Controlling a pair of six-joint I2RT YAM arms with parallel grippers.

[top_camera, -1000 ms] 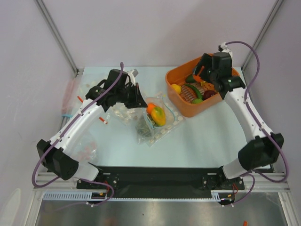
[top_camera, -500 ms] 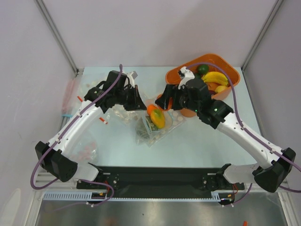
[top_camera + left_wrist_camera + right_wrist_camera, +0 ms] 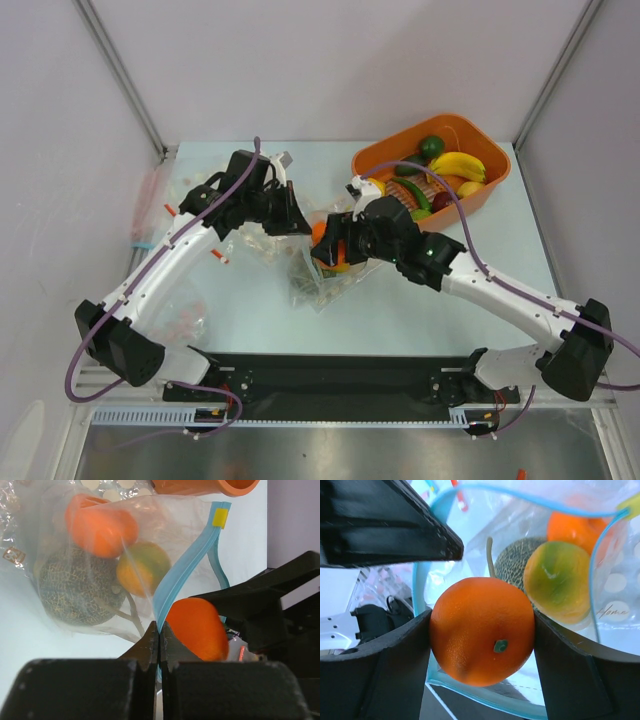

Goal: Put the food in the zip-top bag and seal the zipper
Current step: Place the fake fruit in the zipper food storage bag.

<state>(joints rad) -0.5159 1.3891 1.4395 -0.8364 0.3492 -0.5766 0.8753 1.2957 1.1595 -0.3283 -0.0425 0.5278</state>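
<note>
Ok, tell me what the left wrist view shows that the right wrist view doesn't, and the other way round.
Only the left wrist view: the rim of the orange bin, and the left gripper pinched shut on the light-blue zipper.
Only the right wrist view: the right gripper pressing the held orange from both sides at the bag's open mouth.
Both: that held orange, plus a second orange, the mango and the bumpy ball inside the zip-top bag.

Two oranges (image 3: pixel 482 630), one mango (image 3: pixel 557 580), one netted ball (image 3: pixel 512 560), one bag (image 3: pixel 165 520).
</note>
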